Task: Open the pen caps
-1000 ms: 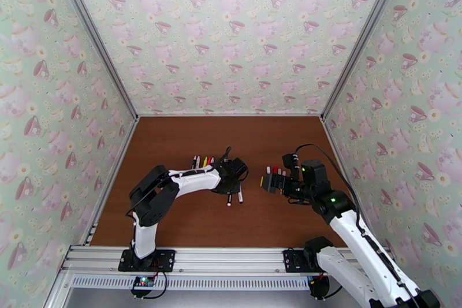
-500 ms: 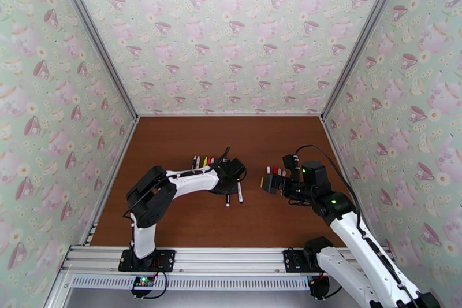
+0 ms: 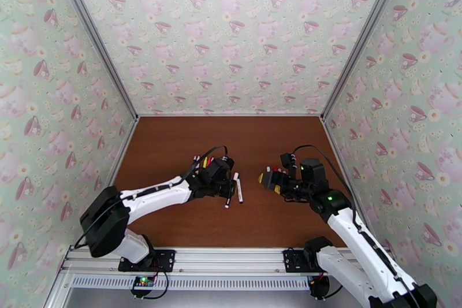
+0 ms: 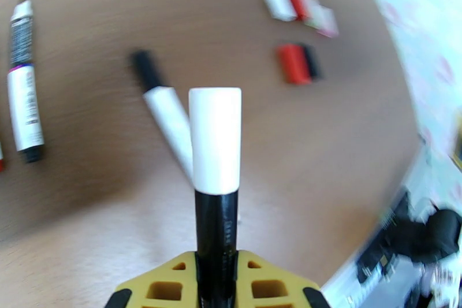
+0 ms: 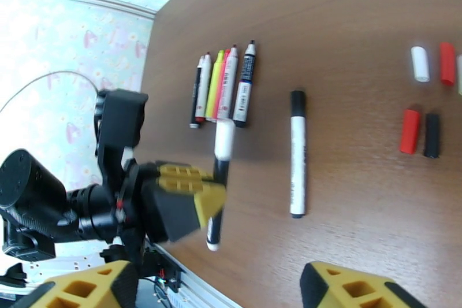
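Observation:
My left gripper (image 3: 225, 182) is shut on a black-barrelled pen (image 4: 215, 219) whose white cap (image 4: 215, 139) points away from the wrist, lifted above the table. The same held pen (image 5: 221, 179) shows in the right wrist view, clamped between the left gripper's yellow fingers (image 5: 193, 195). A white pen with a black end (image 5: 297, 153) lies loose beside it. Several pens (image 5: 222, 86) lie in a row further back. Removed caps rest apart: a white cap (image 5: 420, 63), a red cap (image 5: 410, 130) and a black cap (image 5: 431, 134). My right gripper (image 5: 225, 290) hangs open above the table, nothing between its fingers.
The brown table (image 3: 173, 141) is closed in by patterned walls on the left, back and right. More loose caps (image 4: 300, 6) lie in a short line near the right wall. A single capped pen (image 4: 23, 101) lies to the right of the held one.
The left arm has stretched out low, its elbow swung left, and its gripper has closed on a pen and raised it. The right gripper's fingers have come a little closer together.

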You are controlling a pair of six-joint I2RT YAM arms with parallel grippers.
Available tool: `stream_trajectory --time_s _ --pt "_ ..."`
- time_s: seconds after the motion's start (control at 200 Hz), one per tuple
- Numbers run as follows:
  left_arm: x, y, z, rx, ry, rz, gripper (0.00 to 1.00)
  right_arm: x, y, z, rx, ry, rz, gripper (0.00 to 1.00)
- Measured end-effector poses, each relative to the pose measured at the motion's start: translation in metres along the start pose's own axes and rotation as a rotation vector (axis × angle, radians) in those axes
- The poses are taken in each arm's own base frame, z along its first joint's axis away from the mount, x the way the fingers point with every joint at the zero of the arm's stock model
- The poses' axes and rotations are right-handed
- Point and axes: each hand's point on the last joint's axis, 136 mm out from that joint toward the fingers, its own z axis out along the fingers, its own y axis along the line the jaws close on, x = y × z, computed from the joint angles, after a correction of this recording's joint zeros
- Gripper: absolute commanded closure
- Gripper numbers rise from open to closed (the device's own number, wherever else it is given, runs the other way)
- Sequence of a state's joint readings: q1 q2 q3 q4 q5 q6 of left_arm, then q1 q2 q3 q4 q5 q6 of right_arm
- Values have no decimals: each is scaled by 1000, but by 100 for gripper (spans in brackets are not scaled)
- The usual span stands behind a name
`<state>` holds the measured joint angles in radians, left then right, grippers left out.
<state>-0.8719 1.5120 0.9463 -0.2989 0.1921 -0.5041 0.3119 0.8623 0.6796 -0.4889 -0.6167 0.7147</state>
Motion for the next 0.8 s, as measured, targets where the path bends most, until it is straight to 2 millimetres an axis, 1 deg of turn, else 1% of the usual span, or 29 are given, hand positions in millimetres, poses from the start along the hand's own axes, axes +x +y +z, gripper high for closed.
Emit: stream_trajectory --time_s 0.16,0.331,0.401,0.546,0.656,0.796 --pt "1 -31 -5 156 15 64 90 -2 -4 12 5 35 45 34" --pt "11 -56 -7 252 48 127 90 1 -6 23 17 77 62 39" --pt "14 -66 -8 278 59 149 90 4 -5 26 16 92 63 43" --pt "5 -88 -10 326 38 181 90 8 -1 30 12 111 58 49" --pt "-1 -97 -13 349 16 195 90 10 1 33 7 122 53 56" --pt "-5 -100 -11 354 8 198 90 11 5 35 -4 126 46 65"
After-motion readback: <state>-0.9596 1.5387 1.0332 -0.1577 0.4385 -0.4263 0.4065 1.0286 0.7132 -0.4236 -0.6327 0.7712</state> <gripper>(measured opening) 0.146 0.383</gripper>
